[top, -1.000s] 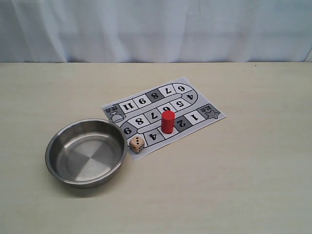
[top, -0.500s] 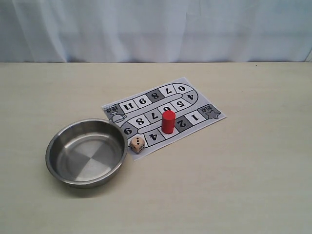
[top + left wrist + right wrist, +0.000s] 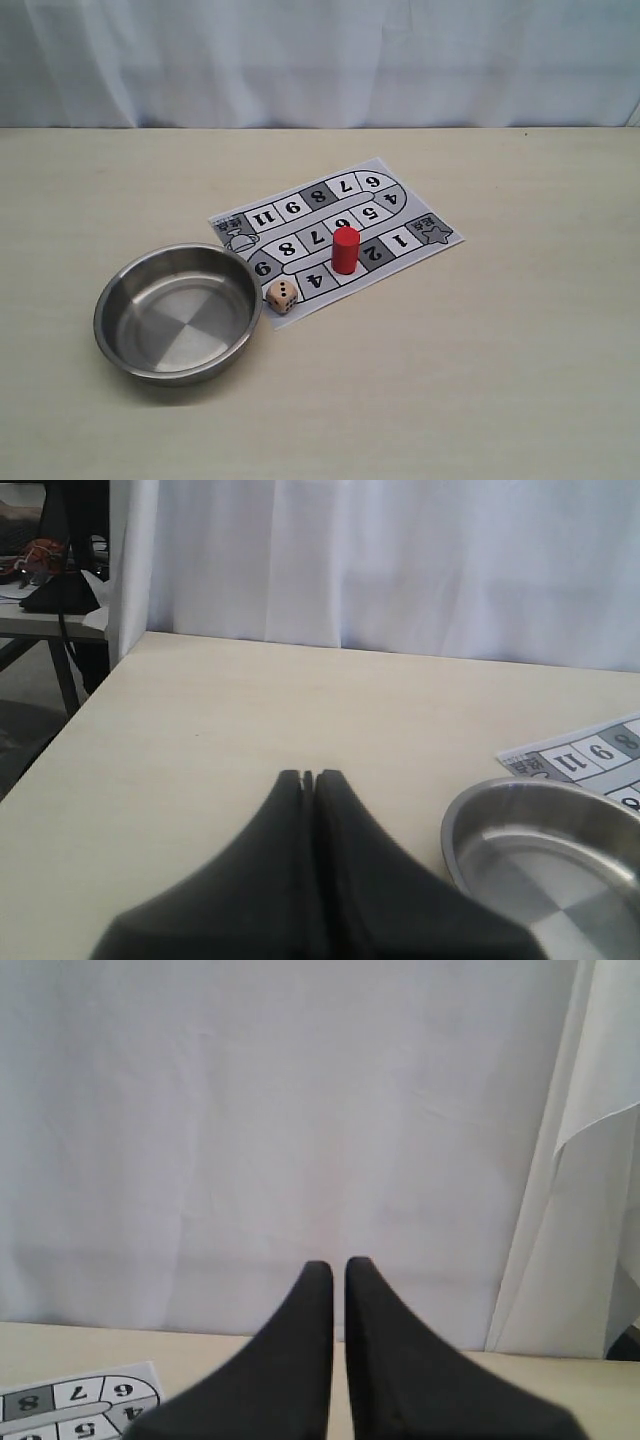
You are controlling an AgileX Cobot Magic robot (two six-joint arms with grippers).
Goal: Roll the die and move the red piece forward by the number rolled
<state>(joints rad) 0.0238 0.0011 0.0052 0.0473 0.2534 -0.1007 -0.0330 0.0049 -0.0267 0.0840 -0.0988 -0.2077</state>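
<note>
The die is a small tan cube lying on the board's near corner, right beside the steel bowl; a face with three dark pips shows. The red piece stands upright on the printed board, on the square between the 2 and the 4. Neither gripper appears in the exterior view. My left gripper is shut and empty, hovering over bare table short of the bowl. My right gripper holds nothing, its jaws together but for a thin slit, aimed at the white curtain.
The steel bowl has nothing in it. The numbered board's corner shows past the bowl in the left wrist view, and its curved end in the right wrist view. A white curtain backs the table. The table's edge and a dark stand lie beyond.
</note>
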